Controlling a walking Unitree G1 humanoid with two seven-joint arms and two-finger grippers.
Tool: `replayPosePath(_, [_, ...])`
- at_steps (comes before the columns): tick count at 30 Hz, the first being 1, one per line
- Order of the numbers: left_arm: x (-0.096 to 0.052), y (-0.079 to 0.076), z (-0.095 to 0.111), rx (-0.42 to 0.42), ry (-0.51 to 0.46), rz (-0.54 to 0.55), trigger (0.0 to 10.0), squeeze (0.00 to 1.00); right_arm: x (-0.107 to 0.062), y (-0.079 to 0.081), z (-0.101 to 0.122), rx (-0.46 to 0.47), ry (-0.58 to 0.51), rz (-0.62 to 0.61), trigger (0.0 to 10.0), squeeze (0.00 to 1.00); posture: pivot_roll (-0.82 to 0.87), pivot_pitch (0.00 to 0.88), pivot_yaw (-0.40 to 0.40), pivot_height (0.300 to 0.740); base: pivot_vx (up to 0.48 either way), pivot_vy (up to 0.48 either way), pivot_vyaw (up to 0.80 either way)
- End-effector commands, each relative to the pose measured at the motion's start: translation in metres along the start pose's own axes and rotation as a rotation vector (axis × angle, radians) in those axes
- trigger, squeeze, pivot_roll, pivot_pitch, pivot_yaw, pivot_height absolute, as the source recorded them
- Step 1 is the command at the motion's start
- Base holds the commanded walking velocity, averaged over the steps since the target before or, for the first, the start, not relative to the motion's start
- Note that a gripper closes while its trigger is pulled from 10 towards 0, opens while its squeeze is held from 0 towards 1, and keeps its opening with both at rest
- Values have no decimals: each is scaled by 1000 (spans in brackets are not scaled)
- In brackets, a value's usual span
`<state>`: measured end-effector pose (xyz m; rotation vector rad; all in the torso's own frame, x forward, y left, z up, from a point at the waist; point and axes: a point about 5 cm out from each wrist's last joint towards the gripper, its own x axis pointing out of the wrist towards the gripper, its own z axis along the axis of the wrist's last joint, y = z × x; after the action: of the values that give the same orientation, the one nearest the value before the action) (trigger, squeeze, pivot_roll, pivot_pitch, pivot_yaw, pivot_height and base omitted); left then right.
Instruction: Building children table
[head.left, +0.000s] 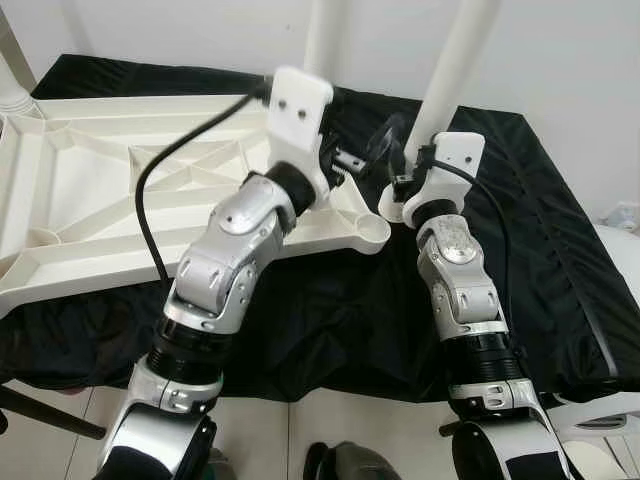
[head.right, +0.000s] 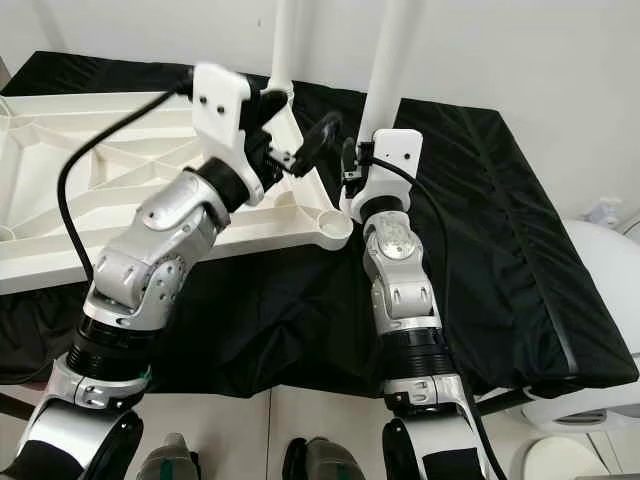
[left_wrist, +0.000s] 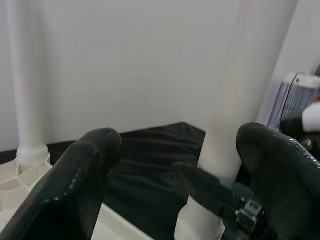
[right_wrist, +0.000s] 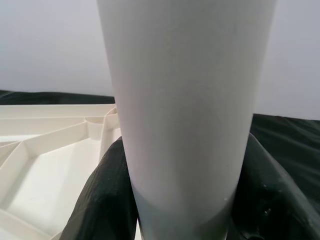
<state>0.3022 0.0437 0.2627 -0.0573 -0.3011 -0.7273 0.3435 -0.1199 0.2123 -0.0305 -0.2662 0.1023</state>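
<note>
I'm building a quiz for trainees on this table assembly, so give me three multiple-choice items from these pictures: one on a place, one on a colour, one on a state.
1. Where does the white tabletop lie?
A. upside down on the black cloth
B. on bare floor
C. leaning on the wall

2. What colour is the table leg in the right gripper?
A. black
B. white
C. red

3. How does the left gripper stand?
A. shut on a leg
B. shut on a screwdriver
C. open, holding nothing

Answers: 1 A, its ribbed underside faces up on the black cloth. 2 B, the right wrist view shows a white tube between the fingers. 3 C, its fingers stand apart around empty space.
</note>
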Motion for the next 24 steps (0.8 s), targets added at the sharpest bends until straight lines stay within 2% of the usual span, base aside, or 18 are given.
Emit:
replayPosePath(1, [1, -2, -2, 3, 12, 22, 10000, 0, 1, 0, 0, 7, 9, 9, 10000, 0, 83, 31, -119, 740, 0, 0, 0])
replayPosePath(3, [-6, 1, -17, 26, 77, 32, 10000, 0, 1, 0, -3, 23, 22, 40, 10000, 0, 84, 28, -118, 740, 0, 0, 0])
replayPosePath(6, [-10, 2, -26, 50, 115, 37, 10000, 0, 1, 0, -4, 32, 29, 53, 10000, 0, 83, 28, -118, 740, 0, 0, 0])
replayPosePath(7, [-14, 4, -37, 90, 162, 41, 10000, 0, 0, -2, -5, 49, 39, 64, 10000, 0, 84, 29, -118, 740, 0, 0, 0])
replayPosePath(8, [-14, 4, -37, 90, 162, 41, 10000, 0, 0, -2, -5, 49, 39, 64, 10000, 0, 84, 29, -118, 740, 0, 0, 0])
replayPosePath(9, [-18, 4, -45, 128, 200, 40, 10000, 0, 0, -3, -7, 74, 53, 75, 10000, 0, 83, 31, -119, 740, 0, 0, 0])
replayPosePath(11, [-18, 4, -45, 128, 200, 40, 10000, 0, 0, -3, -7, 74, 53, 75, 10000, 0, 83, 31, -119, 740, 0, 0, 0])
replayPosePath(15, [-26, 2, -61, 233, 274, 15, 10000, 0, -2, -9, -12, 134, 83, 108, 10000, 0, 82, 32, -119, 740, 0, 0, 0])
replayPosePath(24, [-27, -4, -65, 289, 297, -26, 10000, 0, 1, -23, -17, 160, 98, 99, 10000, 0, 83, 36, -116, 740, 0, 0, 0])
